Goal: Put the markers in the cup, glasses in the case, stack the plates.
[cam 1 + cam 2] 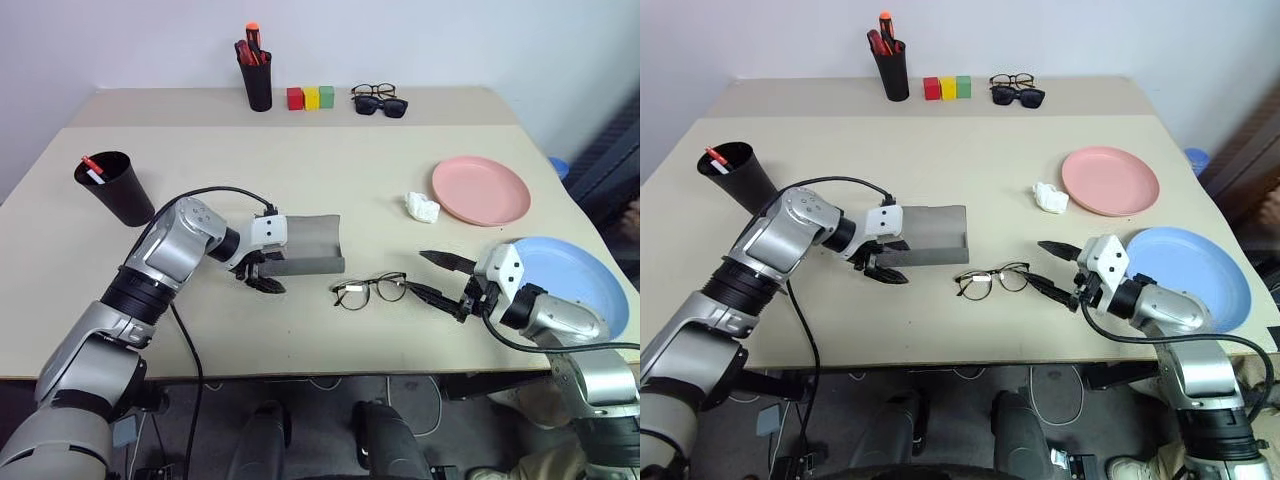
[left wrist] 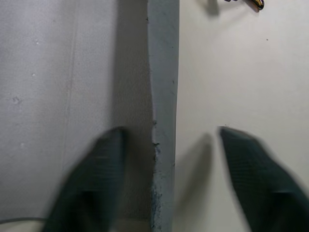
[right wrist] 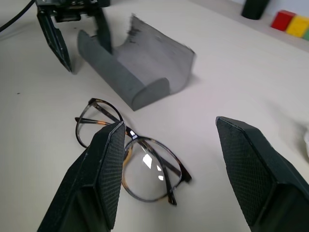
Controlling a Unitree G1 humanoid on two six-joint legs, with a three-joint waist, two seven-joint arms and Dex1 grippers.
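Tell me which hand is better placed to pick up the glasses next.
The right hand. It is open and right beside the glasses, pointing at them. The left hand is open astride the wall of the open case.

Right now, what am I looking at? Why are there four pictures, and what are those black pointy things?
It's a robot with two arms. Two pictures come from cameras in its head, looking down at a table. The other two come from cameras on its wrists. The black pointy things are its fingers. The left gripper is open, one finger on each side of the grey case wall. The right gripper is open beside the glasses, holding nothing. There's also a black cup with markers, and a pink plate and a blue plate.
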